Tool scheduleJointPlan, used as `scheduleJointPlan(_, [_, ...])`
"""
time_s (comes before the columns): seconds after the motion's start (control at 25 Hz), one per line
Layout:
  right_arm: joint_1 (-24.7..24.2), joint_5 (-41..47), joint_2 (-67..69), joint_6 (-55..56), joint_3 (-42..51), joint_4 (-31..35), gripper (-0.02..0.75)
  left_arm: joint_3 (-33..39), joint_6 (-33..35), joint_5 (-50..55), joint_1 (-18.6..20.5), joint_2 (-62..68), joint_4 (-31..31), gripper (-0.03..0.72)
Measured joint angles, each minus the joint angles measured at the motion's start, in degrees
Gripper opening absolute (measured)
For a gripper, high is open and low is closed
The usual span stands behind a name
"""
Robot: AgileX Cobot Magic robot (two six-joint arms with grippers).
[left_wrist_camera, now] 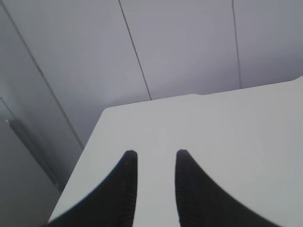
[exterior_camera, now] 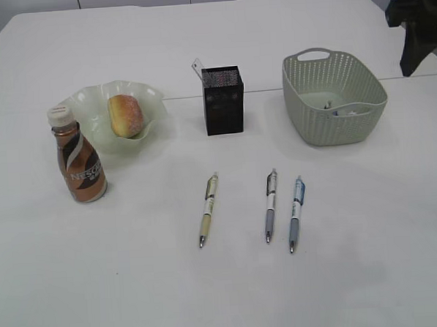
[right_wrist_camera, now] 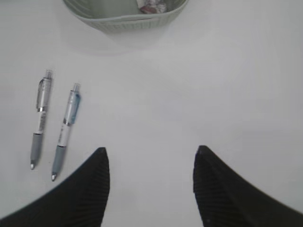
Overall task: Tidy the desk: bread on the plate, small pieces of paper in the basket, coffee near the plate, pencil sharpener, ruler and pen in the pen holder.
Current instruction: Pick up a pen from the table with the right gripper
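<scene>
Hovering empty above the table point(right_wrist_camera: 213, 94), right pincer point(right_wrist_camera: 150, 158) widely spread, left pincer point(left_wrist_camera: 154, 158) narrowly parted

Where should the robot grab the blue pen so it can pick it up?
Probably around its middle, just above the grey grip, coming straight down from above. The blue pen lies flat on the table, so the sides of the barrel are the only parts fingers can pinch. The open right gripper is nearest, and the grey pen lies apart, leaving room.
</scene>
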Motion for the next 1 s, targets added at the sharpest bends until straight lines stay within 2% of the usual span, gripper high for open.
scheduleJointPlan(0.12, [0.00, 0.11, 0.00, 0.42, 0.00, 3.51, 0.447, 0.00, 0.00, 0.23, 1.59, 0.00, 0.00, 0.198])
scheduleJointPlan(0.28, [0.00, 0.11, 0.00, 1.34, 0.00, 5.09, 0.447, 0.00, 0.00, 0.25, 1.79, 0.00, 0.00, 0.191])
scheduleJointPlan(0.48, [0.00, 0.11, 0.00, 1.97, 0.00, 5.33, 0.447, 1.36, -2.39, 8.63, 3.08, -0.23, 0.00, 0.177])
scheduleJointPlan(0.72, [0.00, 0.11, 0.00, 2.04, 0.00, 5.33, 0.447, 12.52, -8.07, 25.71, 3.73, -0.98, 0.39, 0.176])
scheduleJointPlan(1.0, [0.00, 0.11, 0.00, 2.04, 0.00, 5.45, 0.447, 24.51, -11.92, 30.59, 3.84, -3.37, 0.65, 0.176])
